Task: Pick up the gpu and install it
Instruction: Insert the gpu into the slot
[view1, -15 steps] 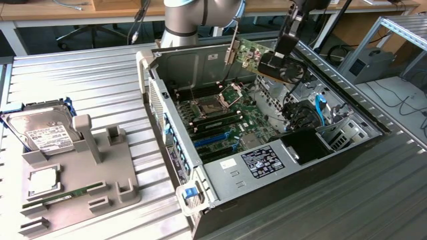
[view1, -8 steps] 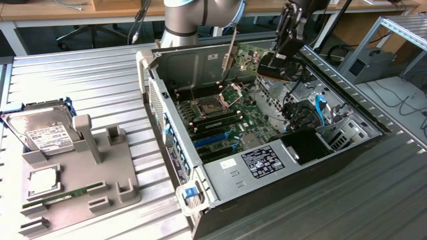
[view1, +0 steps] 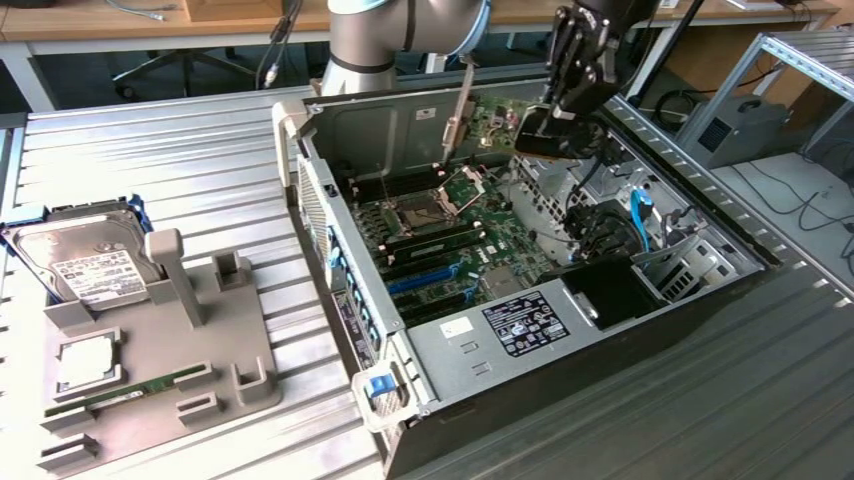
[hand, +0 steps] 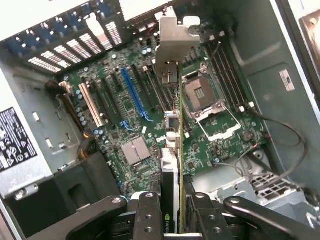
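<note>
Gripper: I see the gripper (view1: 561, 118) hanging over the far part of the open computer case (view1: 360, 130), with its fingers (hand: 149, 212) clamped on the gpu (hand: 171, 170) from both flat sides.
Gpu: it is off the table, held on edge in the air above the motherboard (hand: 150, 127). I can't make out contact with any slot.
Long axis: the card runs straight out from the gripper to its silver bracket (view1: 461, 108). The bracket hangs upright on the exterior view's left of the gripper, towards the case's rear wall with the slot openings.
Below the card: in the wrist view the card's lower edge lines up just beside the CPU socket (hand: 201, 92), not over an expansion slot.
Key relation: the blue slot (hand: 131, 92) and its neighbours lie off to one flat side of the card and run in roughly the same direction as it. In the exterior view they sit nearer the camera than the gripper does. I judge the offset to be sideways across the card's face, and downward, rather than along its length.
Progress: pick-up looks done to me; the card is not yet seated.
Elsewhere: the grey parts tray (view1: 160, 350) on the exterior view's left carries the hard drive (view1: 87, 265) and the RAM stick (view1: 127, 393), well apart from the case.
</note>
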